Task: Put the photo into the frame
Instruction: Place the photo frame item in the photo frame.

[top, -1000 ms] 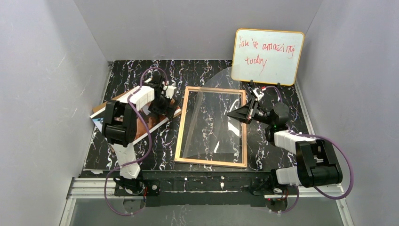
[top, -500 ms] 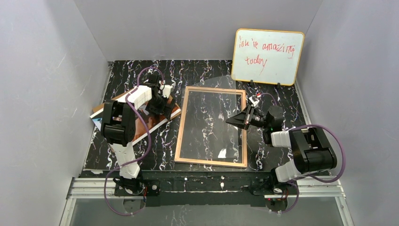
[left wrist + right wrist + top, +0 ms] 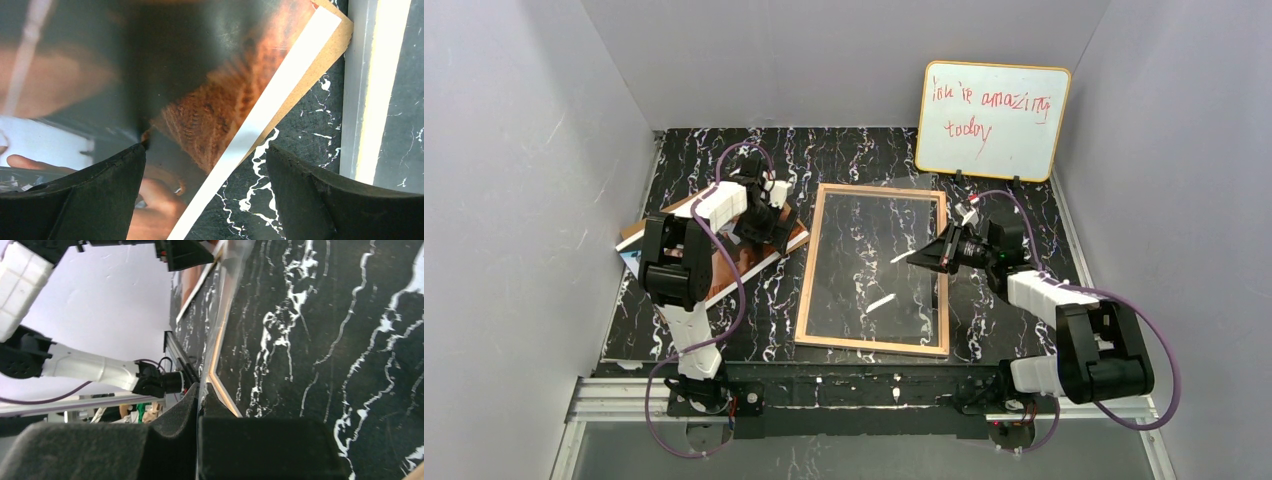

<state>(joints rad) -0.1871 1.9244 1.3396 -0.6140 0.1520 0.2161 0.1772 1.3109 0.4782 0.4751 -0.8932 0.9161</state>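
While its dark, blunt fingers stood wide apart, the left tool (image 3: 206, 160) hung low over the photo (image 3: 200, 95), a glossy print in orange-brown tones with a white border. The photo lay on a flat brown board (image 3: 336, 42) on the black, white-veined tabletop (image 3: 854, 150). The right tool (image 3: 199, 399) was pinched tight on the edge of a thin clear pane (image 3: 226, 295) over the tan rectangular frame (image 3: 809, 270). The photo lay just left of the frame, one corner close to its left rail.
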